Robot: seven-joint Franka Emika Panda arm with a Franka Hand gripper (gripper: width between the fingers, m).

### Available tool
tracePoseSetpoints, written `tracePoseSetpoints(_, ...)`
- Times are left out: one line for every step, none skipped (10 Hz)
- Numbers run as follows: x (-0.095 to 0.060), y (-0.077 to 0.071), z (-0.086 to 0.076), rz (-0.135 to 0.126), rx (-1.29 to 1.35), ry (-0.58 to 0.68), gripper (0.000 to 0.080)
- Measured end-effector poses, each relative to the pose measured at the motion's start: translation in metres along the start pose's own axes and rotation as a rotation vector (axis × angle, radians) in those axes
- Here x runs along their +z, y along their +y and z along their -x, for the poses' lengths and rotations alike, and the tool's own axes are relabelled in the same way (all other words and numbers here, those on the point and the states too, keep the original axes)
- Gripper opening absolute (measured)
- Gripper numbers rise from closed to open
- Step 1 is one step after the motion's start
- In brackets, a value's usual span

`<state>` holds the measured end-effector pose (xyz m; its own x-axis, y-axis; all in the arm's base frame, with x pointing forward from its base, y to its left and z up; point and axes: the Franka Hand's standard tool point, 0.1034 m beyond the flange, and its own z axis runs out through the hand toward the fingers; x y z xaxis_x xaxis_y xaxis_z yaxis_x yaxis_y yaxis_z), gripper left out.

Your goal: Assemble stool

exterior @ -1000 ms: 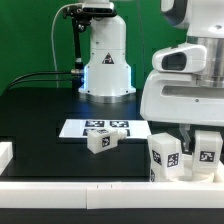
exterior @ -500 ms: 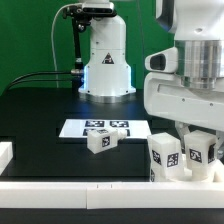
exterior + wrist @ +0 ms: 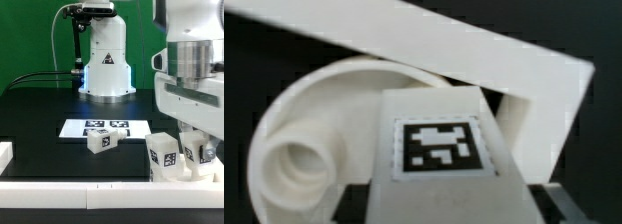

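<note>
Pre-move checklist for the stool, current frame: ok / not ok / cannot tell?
1. Leg between fingers: ok, tagged leg sits centred in the hand.
2. Grip closed on it: ok.
3. Seat in view: ok, seat disc lies next to that leg, beside the border rail.
4. Neighbour clearance: cannot tell, another leg stands close by the hand.
5. Path: ok, loose leg lies apart at the marker board edge.
</note>
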<state>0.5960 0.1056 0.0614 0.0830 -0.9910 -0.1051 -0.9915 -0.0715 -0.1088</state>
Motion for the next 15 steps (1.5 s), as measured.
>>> tracePoseSetpoints(0.001,0.001,0.003,-0.008,0.183,-0.021,0.0333)
tracePoseSetpoints(0.001,0.001,0.005,-0.023,0.336,-0.038,0.0333)
tracePoseSetpoints(0.001,0.001,0.005,-0.034,0.448,-0.046,0.0333)
tracePoseSetpoints(0.001,0.001,0.005,-0.036,0.497,-0.05,0.0333)
tracePoseSetpoints(0.001,0.001,0.005,-0.036,0.524,-0.052,0.0333)
tracePoseSetpoints(0.002,0.001,0.005,-0.036,0.514,-0.052,0.0333)
tracePoseSetpoints(0.003,0.005,0.007,-0.007,0.457,-0.056,0.0415)
tracePoseSetpoints(0.002,0.01,0.012,0.047,0.363,-0.077,0.0549)
tracePoseSetpoints(-0.006,0.007,0.013,0.043,0.3,-0.093,0.0628)
tracePoseSetpoints(-0.015,0.006,0.014,0.033,0.273,-0.103,0.0628)
tracePoseSetpoints(-0.024,0.007,0.017,0.024,0.227,-0.111,0.0646)
tracePoseSetpoints(-0.028,0.006,0.018,0.017,0.117,-0.114,0.0646)
tracePoseSetpoints(-0.026,0.007,0.017,0.017,0.079,-0.112,0.0649)
tracePoseSetpoints(-0.026,0.007,0.017,0.014,0.005,-0.112,0.0649)
tracePoseSetpoints(-0.026,0.007,0.017,0.01,-0.067,-0.112,0.0649)
